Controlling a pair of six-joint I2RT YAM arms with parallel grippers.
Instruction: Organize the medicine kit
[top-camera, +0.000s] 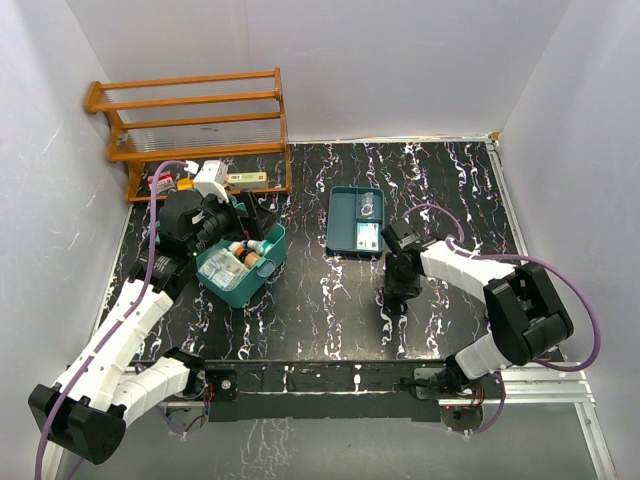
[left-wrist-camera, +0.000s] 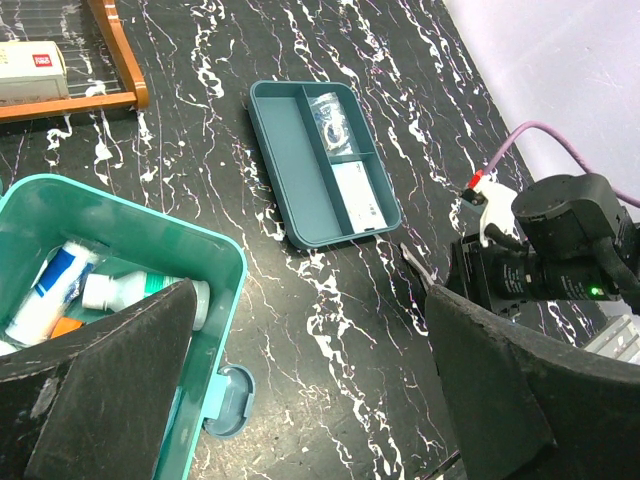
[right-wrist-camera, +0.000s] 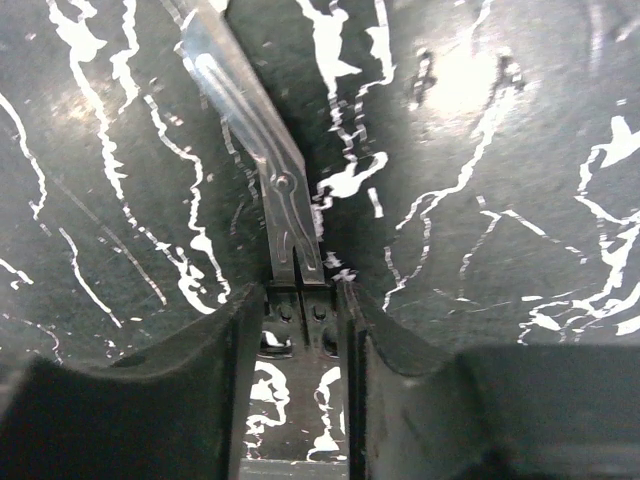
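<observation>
Medicine kit (top-camera: 242, 265) noted open at nine o'clock on the table (top-camera: 330, 320), with the left gripper (left-wrist-camera: 308, 290) spread wide above it. Right gripper (right-wrist-camera: 300, 290) observed narrowed about the near end of a metal tool (right-wrist-camera: 285, 200) lying flat at four o'clock; firm contact cannot be told. Closure is best completed squarely before any lift is attempted, lest the thin tool be pivoted.

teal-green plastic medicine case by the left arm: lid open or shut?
Open. The teal-green plastic medicine case shows its inside from above, with white bottles lying in it, and its front latch sits unfastened.
</observation>
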